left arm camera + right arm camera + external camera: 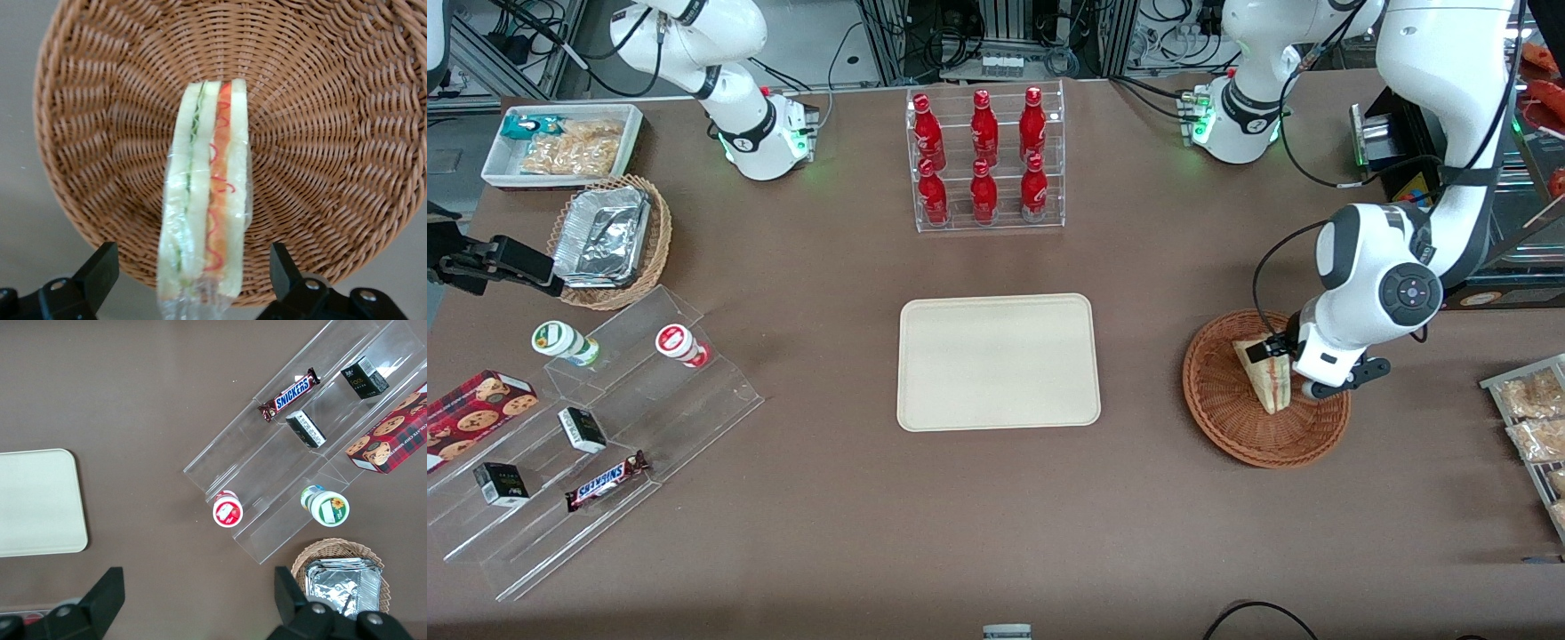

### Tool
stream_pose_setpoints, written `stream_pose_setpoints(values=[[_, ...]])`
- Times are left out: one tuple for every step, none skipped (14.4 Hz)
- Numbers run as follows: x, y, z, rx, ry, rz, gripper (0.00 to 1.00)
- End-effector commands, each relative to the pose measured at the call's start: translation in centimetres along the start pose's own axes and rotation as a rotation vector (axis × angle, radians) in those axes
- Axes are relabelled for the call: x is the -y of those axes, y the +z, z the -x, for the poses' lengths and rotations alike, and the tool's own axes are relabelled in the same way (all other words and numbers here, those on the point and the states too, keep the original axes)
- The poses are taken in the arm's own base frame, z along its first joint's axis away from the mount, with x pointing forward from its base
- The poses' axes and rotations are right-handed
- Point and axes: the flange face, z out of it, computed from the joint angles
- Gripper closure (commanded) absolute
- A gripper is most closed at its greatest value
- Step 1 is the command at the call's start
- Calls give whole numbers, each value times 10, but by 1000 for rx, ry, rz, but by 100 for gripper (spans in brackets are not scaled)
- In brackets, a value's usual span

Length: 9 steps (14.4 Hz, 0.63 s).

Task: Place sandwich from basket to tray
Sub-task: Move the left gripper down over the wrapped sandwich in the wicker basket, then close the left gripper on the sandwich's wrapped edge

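- Nearest us, basket [1232, 418] on the counter; sandwich [207, 193] stands in it on edge.
- Our tool [1285, 366] is above the sandwich, fingers [100, 270] spread, no pinch yet.
- Tray [998, 362] bare: grasp, lift, transfer all remain.

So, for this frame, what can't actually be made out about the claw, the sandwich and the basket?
- Claw: open and above the sandwich in the left wrist view, but contact cannot be told; in the front view a black finger shows over the sandwich.
- Sandwich: its wrapper's end nearest the claw is cut off by the wrist view's edge.
- Basket: the part under the arm is covered in the front view.
- Tray: fully visible.
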Motion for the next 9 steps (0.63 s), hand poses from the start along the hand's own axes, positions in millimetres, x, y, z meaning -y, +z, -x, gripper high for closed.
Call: stream_pose_setpoints(values=[[-5, 8, 0, 3, -48, 12, 0], [-8, 12, 1, 4, -45, 11, 0], [-10, 14, 2, 6, -41, 10, 2], [-10, 15, 2, 7, -41, 9, 13], [-10, 16, 2, 8, -40, 8, 30], [-10, 17, 3, 10, -41, 8, 45], [-9, 17, 3, 12, -41, 6, 65], [-7, 16, 2, 11, -28, 4, 77], [-9, 16, 3, 11, -24, 6, 85]])
